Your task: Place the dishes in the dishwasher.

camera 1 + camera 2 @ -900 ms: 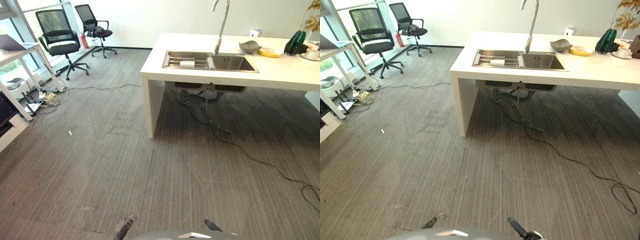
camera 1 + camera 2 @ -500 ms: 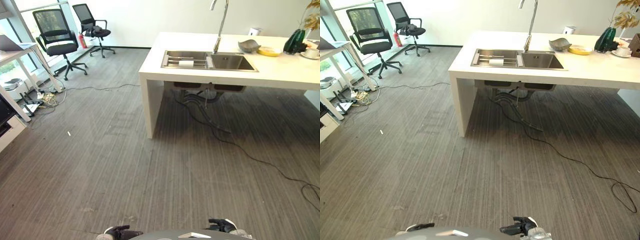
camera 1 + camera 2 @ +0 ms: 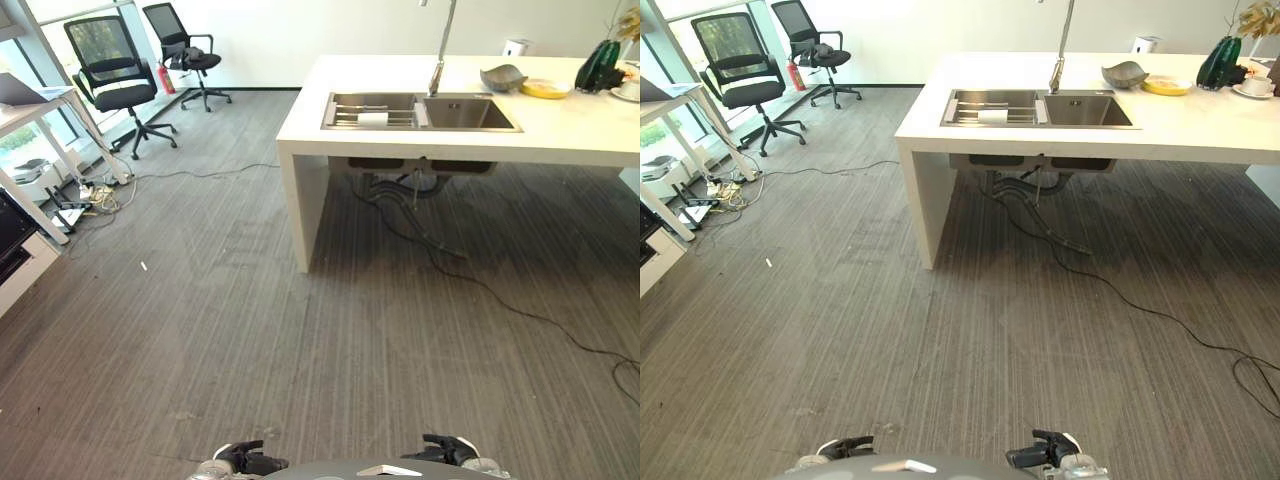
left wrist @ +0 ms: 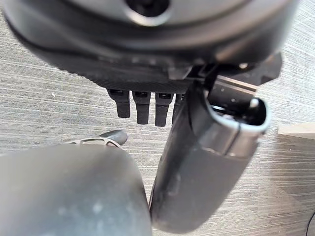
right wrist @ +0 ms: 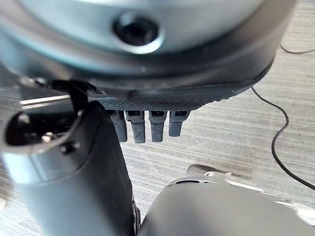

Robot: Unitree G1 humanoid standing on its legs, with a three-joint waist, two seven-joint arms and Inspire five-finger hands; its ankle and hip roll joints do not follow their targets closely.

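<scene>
Camera nearer; dishes (image 3: 503,77) (counter) far off.

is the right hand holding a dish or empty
Empty: the right hand hangs with straight fingers over bare carpet, no dish in it.

- Right hand (image 5: 162,105): dark textured bulk seen from very close, nothing held.
- Fingers (image 5: 139,129): short row of dark tips standing side by side, straight and relaxed, touching nothing.
- Thumb (image 5: 74,182): broad dark grey form beside the fingers, reaching well past them, closing on nothing.
- Floor (image 5: 216,142): grey carpet with fine ribbed stripes, lying beyond the fingertips.
- Black cable (image 5: 275,147): thin line curving over the carpet, off to the side of the fingers away from the thumb, well apart from them.
</scene>
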